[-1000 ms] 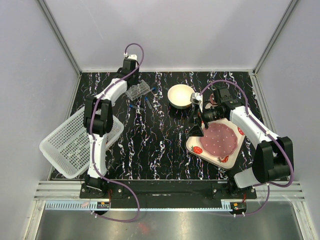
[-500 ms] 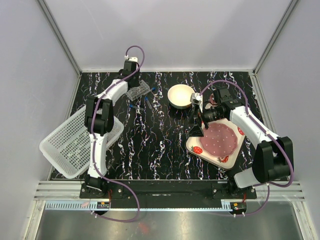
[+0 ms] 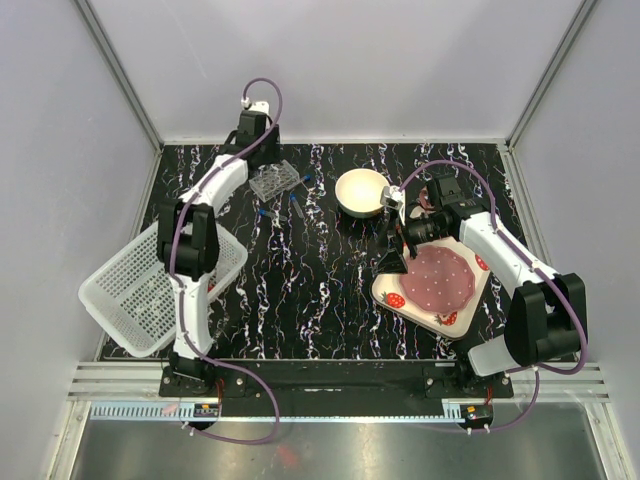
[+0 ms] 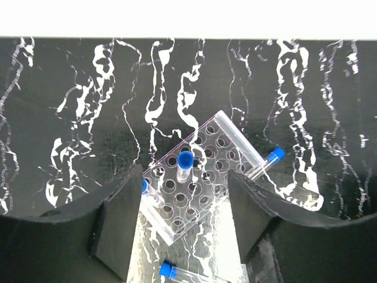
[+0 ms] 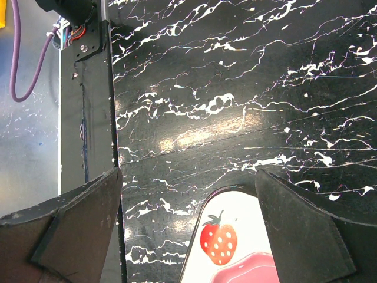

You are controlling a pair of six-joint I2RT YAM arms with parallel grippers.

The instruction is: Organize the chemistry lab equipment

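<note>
Left gripper (image 4: 185, 200) jaws spread wide, small clear tube rack (image 4: 203, 203) seen between them, near far edge, left of centre. Two blue-capped tubes (image 4: 184, 165) upright in the rack, loose tubes (image 4: 268, 159) beside it. Right gripper (image 5: 188, 194) jaws apart, holding nothing, over corner of strawberry plate (image 5: 218, 242), right half.

Robot lab enclosure, white panel walls (image 3: 350, 70), aluminium frame (image 3: 118, 80), two bolted arms (image 3: 213, 190), marbled tabletop (image 3: 320, 300), tube rack (image 3: 275, 181)
</note>
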